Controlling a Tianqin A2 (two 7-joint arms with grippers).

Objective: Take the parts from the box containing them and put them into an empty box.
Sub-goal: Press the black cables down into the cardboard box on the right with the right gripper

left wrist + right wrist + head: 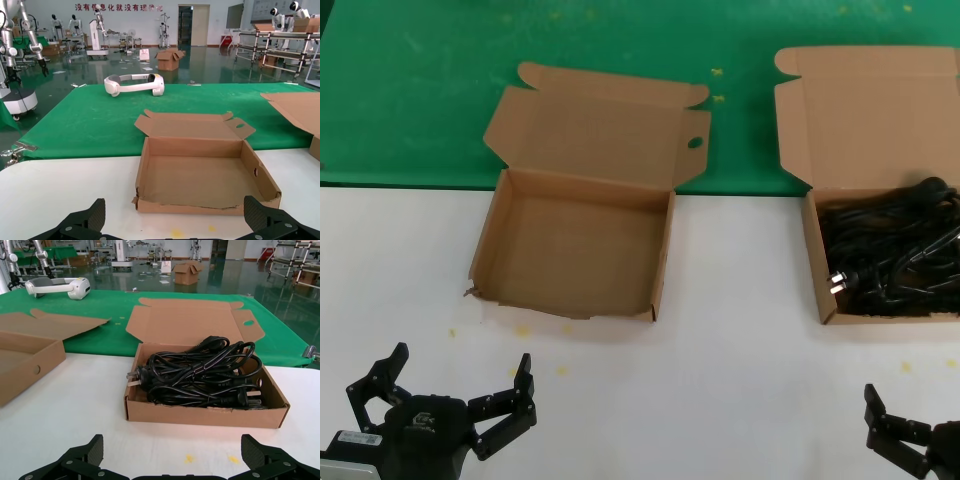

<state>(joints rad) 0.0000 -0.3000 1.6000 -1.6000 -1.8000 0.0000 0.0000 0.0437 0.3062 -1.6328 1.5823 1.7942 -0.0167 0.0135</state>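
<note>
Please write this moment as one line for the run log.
left gripper: open, idle, near torn empty box | right gripper: open, before cord box | cords: all inside | moved: none

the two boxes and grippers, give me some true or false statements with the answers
1. The power cords lie in the intact-fronted box. True.
2. The torn-fronted box holds one cord. False: nothing lies in it.
3. Both lids are shut. False: both stand open.
4. The left gripper is open, short of the torn-fronted box. True.
5. The right gripper grips a plug. False: it is open and holds nothing.
</note>
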